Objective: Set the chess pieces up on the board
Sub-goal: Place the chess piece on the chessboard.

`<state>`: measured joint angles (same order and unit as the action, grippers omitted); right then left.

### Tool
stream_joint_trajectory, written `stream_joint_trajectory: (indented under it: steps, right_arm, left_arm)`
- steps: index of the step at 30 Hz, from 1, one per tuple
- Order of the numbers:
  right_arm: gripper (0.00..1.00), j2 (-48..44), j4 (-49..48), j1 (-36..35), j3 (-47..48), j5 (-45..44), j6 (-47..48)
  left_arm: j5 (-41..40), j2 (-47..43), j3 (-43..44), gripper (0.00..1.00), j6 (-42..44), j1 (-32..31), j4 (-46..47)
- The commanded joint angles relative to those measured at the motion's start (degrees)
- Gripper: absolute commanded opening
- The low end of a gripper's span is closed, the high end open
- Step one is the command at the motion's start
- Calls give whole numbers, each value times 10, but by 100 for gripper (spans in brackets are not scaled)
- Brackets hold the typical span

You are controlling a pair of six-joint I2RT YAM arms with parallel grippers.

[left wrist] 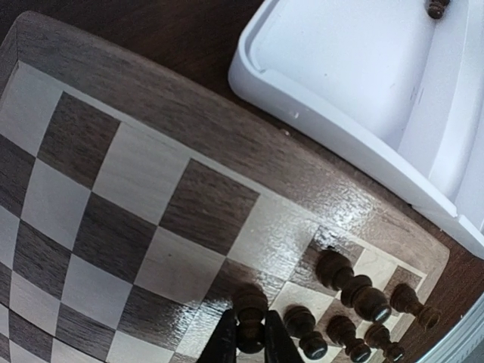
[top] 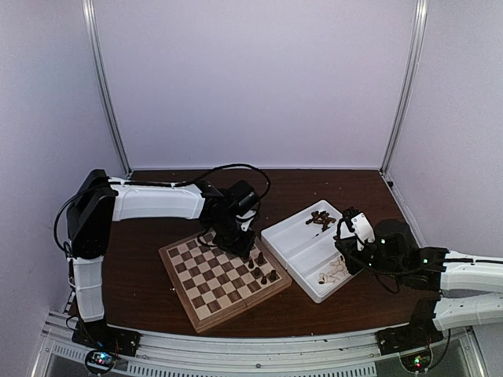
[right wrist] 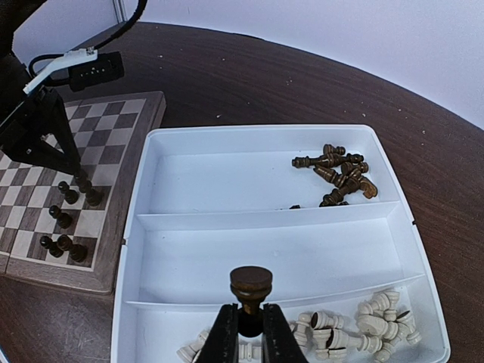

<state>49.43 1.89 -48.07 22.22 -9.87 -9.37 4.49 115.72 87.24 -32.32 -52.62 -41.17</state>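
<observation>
Board is seen lying askew on the tabletop, with the white tray at its 3 o'clock. The left end effector is closed narrowly on an upright dark chessman, which stands on a square near the board's 3 o'clock corner. Other standing dark pieces are grouped just beside it. The right end effector is clamped on a second dark piece, held above the tray's 6 o'clock compartment, where pale pieces lie. Loose dark pieces are heaped in the 12 o'clock compartment.
</observation>
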Motion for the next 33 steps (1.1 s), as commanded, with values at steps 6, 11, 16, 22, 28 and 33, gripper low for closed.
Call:
stream_joint_trajectory:
  steps: [6, 11, 16, 22, 28, 33]
  right_arm:
    - [10, 2, -7, 3, -2, 0, -4]
    - [11, 3, -6, 3, -2, 1, -4]
    - [11, 5, -7, 4, -1, 2, -4]
    - [11, 17, 5, 4, 14, 33, -6]
    - [11, 101, 97, -2, 123, 188, -14]
    - [11, 202, 215, -78, 268, 189, 0]
  left_arm:
    - [-18, 1, 31, 24, 7, -4, -12]
    - [-4, -7, 35, 28, 8, -4, -12]
    - [-31, -62, 25, 30, 7, -9, -12]
    - [-91, -174, -18, 37, 22, -28, -8]
    - [-119, -299, -135, 38, 48, -43, 62]
    - [-113, -428, -269, 44, 50, -42, 166]
